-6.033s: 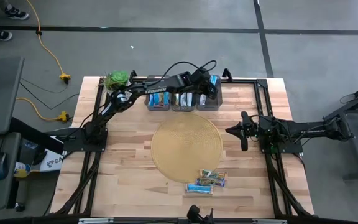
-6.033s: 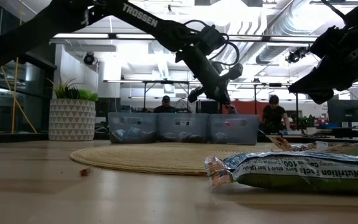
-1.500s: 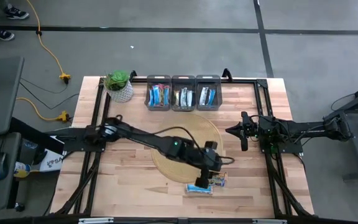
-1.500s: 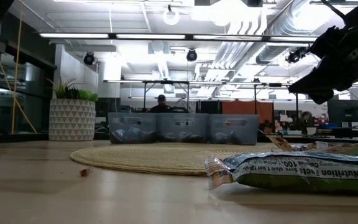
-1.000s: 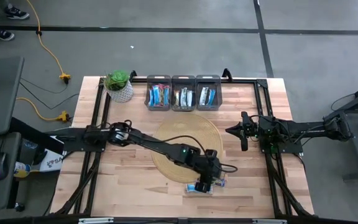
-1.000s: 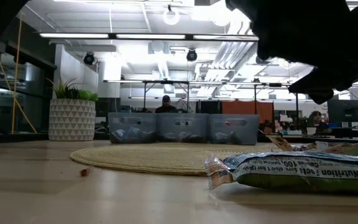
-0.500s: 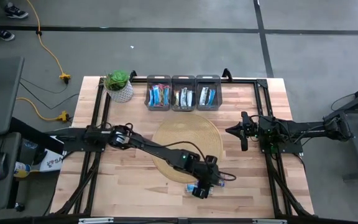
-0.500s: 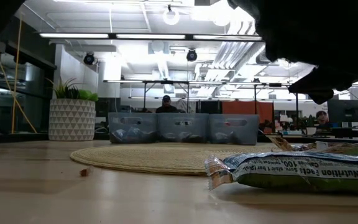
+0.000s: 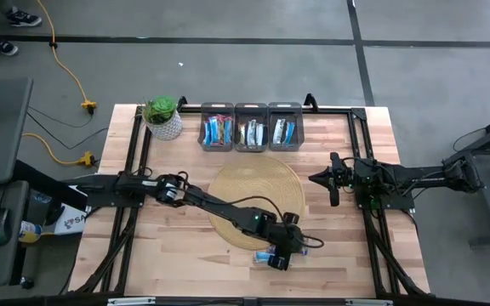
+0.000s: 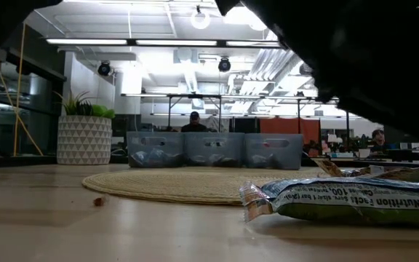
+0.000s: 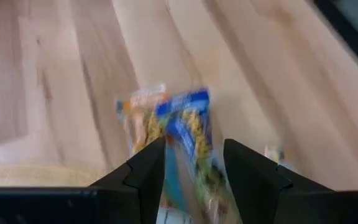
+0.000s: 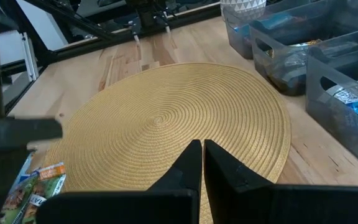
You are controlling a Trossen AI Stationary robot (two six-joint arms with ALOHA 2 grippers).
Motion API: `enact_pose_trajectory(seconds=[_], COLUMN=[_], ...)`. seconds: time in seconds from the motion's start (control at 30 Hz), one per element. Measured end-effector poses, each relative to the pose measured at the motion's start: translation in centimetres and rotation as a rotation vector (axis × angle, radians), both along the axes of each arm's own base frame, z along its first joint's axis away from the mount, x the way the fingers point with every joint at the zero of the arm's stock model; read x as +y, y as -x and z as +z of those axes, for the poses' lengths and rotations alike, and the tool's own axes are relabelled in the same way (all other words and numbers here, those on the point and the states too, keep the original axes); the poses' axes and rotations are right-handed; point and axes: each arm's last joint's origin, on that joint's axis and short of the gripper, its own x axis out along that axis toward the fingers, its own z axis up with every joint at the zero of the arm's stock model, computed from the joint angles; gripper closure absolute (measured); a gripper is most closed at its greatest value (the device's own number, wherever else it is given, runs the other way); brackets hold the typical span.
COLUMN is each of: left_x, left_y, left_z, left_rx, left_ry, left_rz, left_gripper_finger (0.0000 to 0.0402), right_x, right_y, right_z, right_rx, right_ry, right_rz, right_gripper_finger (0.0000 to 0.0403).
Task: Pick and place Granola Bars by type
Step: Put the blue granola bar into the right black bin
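A few granola bars (image 9: 299, 249) lie flat in a small pile on the wood near the table's front edge, past the round woven mat (image 9: 253, 200). The low view shows one of them close up (image 10: 355, 200). My left gripper (image 9: 277, 257) hangs low over the pile, open. In its wrist view (image 11: 194, 171) a blue-and-orange bar (image 11: 179, 121) shows between and beyond the two fingers, which stand on either side of it. My right gripper (image 9: 333, 183) waits shut above the table's right side, pointing at the mat (image 12: 202, 163).
Three grey bins (image 9: 251, 127) at the far edge hold sorted bars. A potted plant (image 9: 162, 115) stands left of them. The black frame rails (image 9: 134, 170) run along both table sides. People sit in the room beyond the table.
My left gripper has come down toward the pile of bars and a little toward the table's near edge, its fingers further apart than before. In the low view the arm's dark bulk has sunk lower over the bars. The bars lie where they were.
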Motion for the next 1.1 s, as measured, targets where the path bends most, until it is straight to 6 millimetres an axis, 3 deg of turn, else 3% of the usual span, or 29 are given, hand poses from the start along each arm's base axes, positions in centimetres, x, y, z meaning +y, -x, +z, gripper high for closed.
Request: enact_pose_trajectory(seconds=[0.17,0.87,1.1], left_x=[-0.5,-0.6,-0.5], left_y=[-0.1,-0.1,-0.1], left_z=[-1.6,-3.5,-3.5], left_rx=[0.022,0.100,0.093], left_ry=[0.000,0.048,0.030], left_rz=[-0.012,0.005,0.046], left_gripper_finger=[0.0243,0.0244,0.0301], right_x=[0.0,0.0,0.0], right_y=[0.0,0.0,0.0], right_z=[0.0,0.0,0.0], right_rx=[0.000,-0.002,-0.001], right_ry=[0.000,0.000,0.000], right_rz=[0.001,0.000,0.001], right_gripper_finger=[0.0402,0.0402,0.0402])
